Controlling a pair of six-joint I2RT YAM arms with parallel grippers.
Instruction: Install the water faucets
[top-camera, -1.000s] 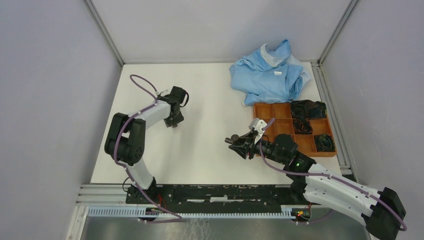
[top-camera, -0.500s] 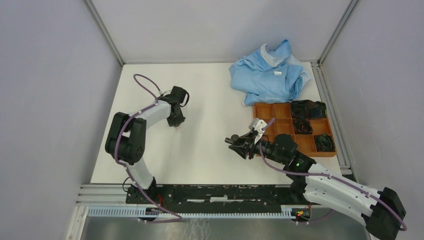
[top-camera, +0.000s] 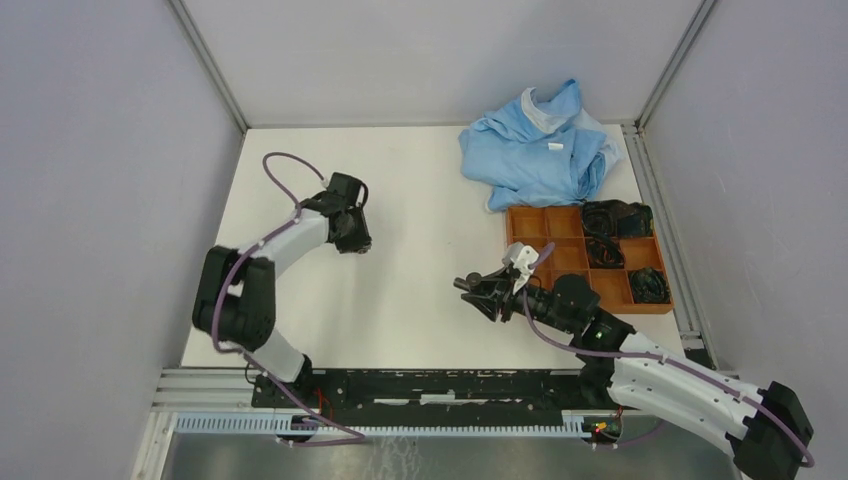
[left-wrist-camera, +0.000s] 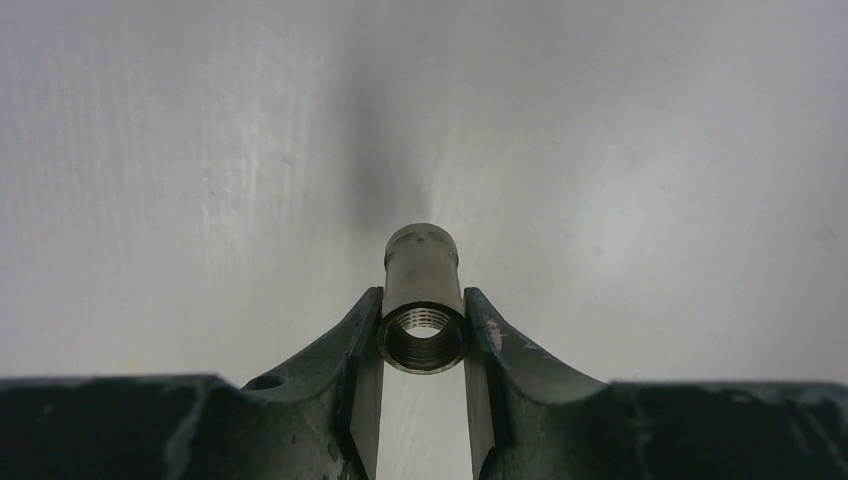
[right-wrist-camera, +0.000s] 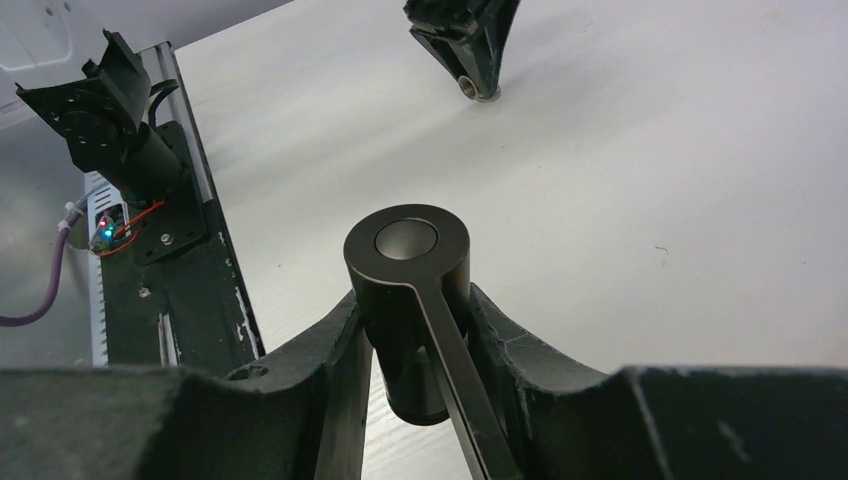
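Two faucet parts pinched over the white tabletop.
The left pincer pinches a stubby threaded fitting pointing down near the surface, left of centre; the right pincer pinches a dark cylindrical faucet piece, raised right of centre.

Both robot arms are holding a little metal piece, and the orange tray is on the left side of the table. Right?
Not quite: the orange tray is on the right side of the table, as the top external view shows. The rest holds: the left end effector grips a short threaded tube and the right end effector a dark round piece.
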